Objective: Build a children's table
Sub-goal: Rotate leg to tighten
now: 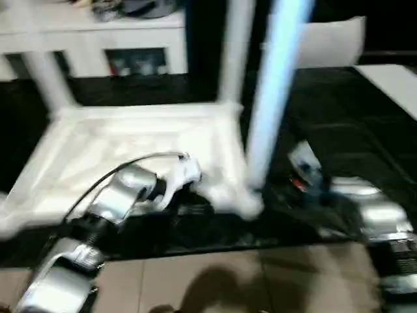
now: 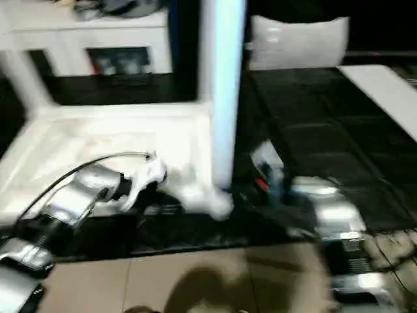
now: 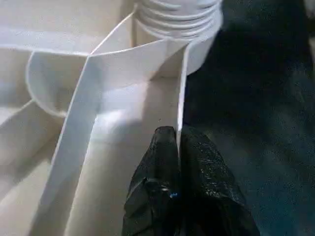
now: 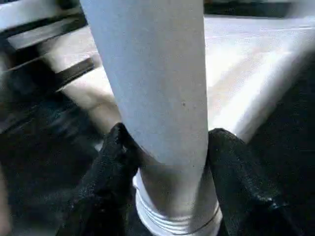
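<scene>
The white table top (image 1: 137, 156) lies upside down on the dark work table, its ribbed underside facing up. Three tapered white legs stand upright in its corner sockets: two at the far corners (image 1: 45, 78) (image 1: 233, 52), one at the near right corner (image 1: 270, 91).

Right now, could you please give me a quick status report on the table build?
Left pincer shut on tabletop rim. Right pincer shut on leg, upright at near corner socket. Two far legs up. Nothing blocking.
</scene>
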### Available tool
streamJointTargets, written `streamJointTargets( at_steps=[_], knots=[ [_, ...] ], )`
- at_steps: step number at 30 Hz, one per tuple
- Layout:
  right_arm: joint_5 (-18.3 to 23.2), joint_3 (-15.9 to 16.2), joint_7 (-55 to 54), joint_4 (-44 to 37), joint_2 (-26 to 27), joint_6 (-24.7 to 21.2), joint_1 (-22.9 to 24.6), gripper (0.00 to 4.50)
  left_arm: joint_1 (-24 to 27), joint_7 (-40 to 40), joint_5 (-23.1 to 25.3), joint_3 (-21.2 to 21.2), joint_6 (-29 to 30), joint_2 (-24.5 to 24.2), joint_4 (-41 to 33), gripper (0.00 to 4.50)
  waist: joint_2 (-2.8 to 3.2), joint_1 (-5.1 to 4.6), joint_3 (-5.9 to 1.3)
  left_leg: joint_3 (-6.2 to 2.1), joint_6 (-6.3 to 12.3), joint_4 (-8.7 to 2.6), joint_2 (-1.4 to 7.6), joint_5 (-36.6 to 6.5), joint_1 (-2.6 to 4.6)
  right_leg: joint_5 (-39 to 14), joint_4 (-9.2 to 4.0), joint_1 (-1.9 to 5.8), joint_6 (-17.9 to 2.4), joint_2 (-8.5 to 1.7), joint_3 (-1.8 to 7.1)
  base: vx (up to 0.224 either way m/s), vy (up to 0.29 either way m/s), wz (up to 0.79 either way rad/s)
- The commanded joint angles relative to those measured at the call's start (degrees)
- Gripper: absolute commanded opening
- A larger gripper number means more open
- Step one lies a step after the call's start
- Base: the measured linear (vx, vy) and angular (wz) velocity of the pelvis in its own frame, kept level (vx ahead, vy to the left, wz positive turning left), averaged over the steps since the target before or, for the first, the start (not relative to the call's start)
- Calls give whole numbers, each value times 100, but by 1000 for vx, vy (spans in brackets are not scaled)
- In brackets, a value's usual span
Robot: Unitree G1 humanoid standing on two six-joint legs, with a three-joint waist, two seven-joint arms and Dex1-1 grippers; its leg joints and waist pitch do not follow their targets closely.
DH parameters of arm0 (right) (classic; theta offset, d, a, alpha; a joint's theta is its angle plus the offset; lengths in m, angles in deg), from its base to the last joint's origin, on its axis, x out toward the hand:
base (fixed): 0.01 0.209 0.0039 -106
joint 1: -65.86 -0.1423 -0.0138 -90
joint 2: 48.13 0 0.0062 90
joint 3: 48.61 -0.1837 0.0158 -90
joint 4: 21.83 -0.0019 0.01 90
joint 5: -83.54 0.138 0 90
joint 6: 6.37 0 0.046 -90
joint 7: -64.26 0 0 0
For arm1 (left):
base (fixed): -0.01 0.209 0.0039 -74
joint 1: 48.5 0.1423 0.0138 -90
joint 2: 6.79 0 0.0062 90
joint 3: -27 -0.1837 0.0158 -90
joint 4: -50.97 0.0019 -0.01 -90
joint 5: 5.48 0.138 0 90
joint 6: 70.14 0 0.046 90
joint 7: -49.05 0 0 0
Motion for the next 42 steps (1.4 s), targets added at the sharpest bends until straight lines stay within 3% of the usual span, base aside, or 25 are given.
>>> streamJointTargets(
  at_steps=[1, 5, 6, 7, 8, 12, 16, 19, 21, 26, 27, 31, 32, 37, 38, 41, 42],
  knots=[
    [19, 284, -357, -268, 403, -242, -211, 190, -106, 272, -219, -131, 186, 509, -1, 0, -86, -4, -348, -77, 205, -380, 111, -1121, 7, -2867, -673, 295, -322, -448, 226, 0, 0, 0],
    [-266, 93, -1755, -139, 1023, -526, -369, 190, -386, 1141, -59, 95, 328, 889, 395, 0, -70, -103, -361, -72, 273, -376, 91, -999, -19, -2505, -649, 305, -468, -433, 236, 0, 0, 0],
    [-240, -9, -2169, -20, 1256, -457, -418, 190, -498, 1513, -45, 231, 336, 1022, 533, 0, -24, -110, -365, -66, 270, -374, 95, -977, -1, -2465, -661, 283, -496, -432, 245, 0, 0, 0],
    [-219, -27, -2261, 35, 1338, -322, -431, 190, -543, 1659, -53, 291, 329, 1077, 570, 0, -31, -109, -381, -68, 256, -371, 105, -987, 13, -2362, -650, 282, -541, -437, 246, 0, 0, 0],
    [-215, -28, -2303, 71, 1394, -143, -438, 245, -573, 1761, -57, 330, 292, 1114, 592, 0, -45, -103, -386, -73, 269, -375, 109, -963, 7, -2296, -643, 293, -554, -436, 247, 0, 0, 0],
    [-128, -164, -2275, -206, 1530, -120, -335, 276, -524, 1751, 58, 346, 291, 1150, 461, 0, -35, -85, -412, -82, 402, -377, 153, -691, -52, -1518, -538, 340, -776, -449, 281, 0, 0, 0],
    [-3, -204, -1808, -397, 1238, -82, -183, 312, -434, 1541, 48, 314, 119, 1010, 350, 0, -27, -60, -439, -78, 550, -355, 176, -468, -68, -845, -457, 372, -1027, -473, 295, 0, 0, 0],
    [154, -307, -1251, -505, 799, -60, -75, 336, -393, 1261, 101, 184, 7, 766, 383, 0, -30, -35, -428, -80, 626, -355, 178, -480, -82, -748, -452, 395, -1043, -469, 291, 0, 0, 0],
    [196, -275, -520, -493, 138, 53, 10, 356, -273, 748, 230, -65, -269, 426, 347, 0, -43, -33, -424, -75, 667, -347, 171, -562, -83, -869, -469, 408, -993, -473, 287, 0, 0, 0],
    [161, -178, 398, -449, -535, 284, 74, 401, -146, 7, 363, -340, -789, 51, 318, 0, -55, 2, -392, -53, 625, -345, 180, -689, -66, -1465, -537, 366, -876, -478, 280, 0, 0, 0],
    [168, -122, 651, -463, -697, 344, 90, 412, -127, -173, 367, -388, -918, -28, 322, 0, -56, 58, -390, -52, 596, -353, 199, -733, -42, -1666, -553, 346, -808, -476, 287, 0, 0, 0],
    [193, 176, 1606, -454, -1220, 588, 130, 412, -90, -768, 384, -660, -1340, -321, 296, 0, -54, 134, -391, -50, 564, -359, 229, -854, -17, -1583, -516, 322, -882, -474, 291, 0, 0, 0],
    [205, 242, 1821, -406, -1307, 674, 112, 412, -82, -911, 404, -745, -1472, -393, 281, 0, -85, 141, -394, -53, 572, -361, 234, -859, -24, -1573, -511, 329, -889, -480, 290, 0, 0, 0],
    [180, 450, 2477, -148, -1442, 992, -15, 412, -9, -1491, 439, -948, -1875, -582, 174, 0, -98, 211, -404, -42, 588, -350, 235, -770, -35, -1508, -487, 324, -943, -498, 299, 0, 0, 0],
    [200, 508, 2646, -116, -1458, 1020, -37, 387, 9, -1624, 441, -985, -1942, -621, 144, 0, -95, 225, -407, -46, 600, -348, 236, -762, -39, -1535, -482, 325, -932, -498, 293, 0, 0, 0],
    [284, 643, 2968, -105, -1479, 984, -57, 376, 4, -1809, 447, -1061, -2071, -684, 116, 0, -99, 259, -410, -47, 629, -347, 246, -729, -30, -1562, -480, 315, -920, -498, 292, 0, 0, 0],
    [297, 789, 3185, -102, -1469, 983, -51, 349, -16, -1927, 386, -1073, -2104, -712, 88, 0, -99, 275, -409, -46, 632, -349, 249, -719, -30, -1580, -482, 311, -907, -492, 292, 0, 0, 0]
  ],
)
